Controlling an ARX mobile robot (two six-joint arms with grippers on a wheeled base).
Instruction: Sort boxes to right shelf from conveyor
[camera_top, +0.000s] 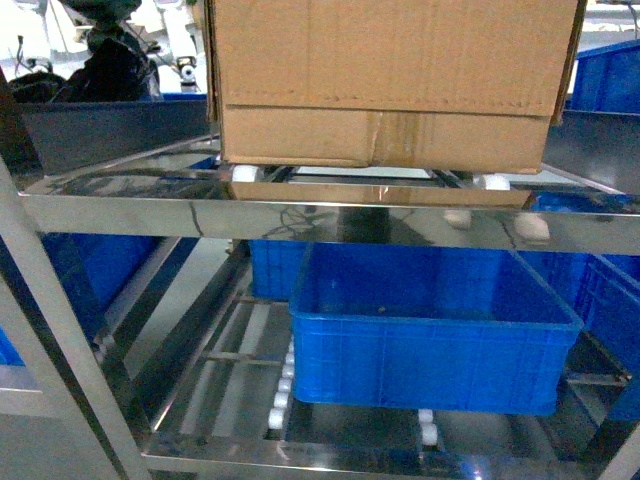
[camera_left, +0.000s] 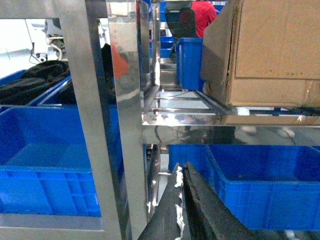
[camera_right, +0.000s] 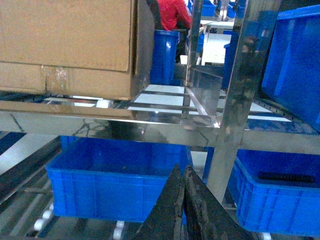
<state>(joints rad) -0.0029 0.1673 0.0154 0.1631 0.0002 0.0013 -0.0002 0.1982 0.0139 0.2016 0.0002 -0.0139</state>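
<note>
Cardboard box (camera_top: 385, 75) rests at twelve o'clock on the upper shelf (camera_top: 280, 215); both pincers (camera_left: 181, 172) (camera_right: 182, 175) are clenched, empty. Perched near the front rail, it may roll off.

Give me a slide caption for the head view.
Cardboard box sits on steel rack's upper roller tier; blue crate below.

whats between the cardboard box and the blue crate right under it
In the head view, the steel shelf's front rail and white rollers lie between the cardboard box and the blue crate.
</note>
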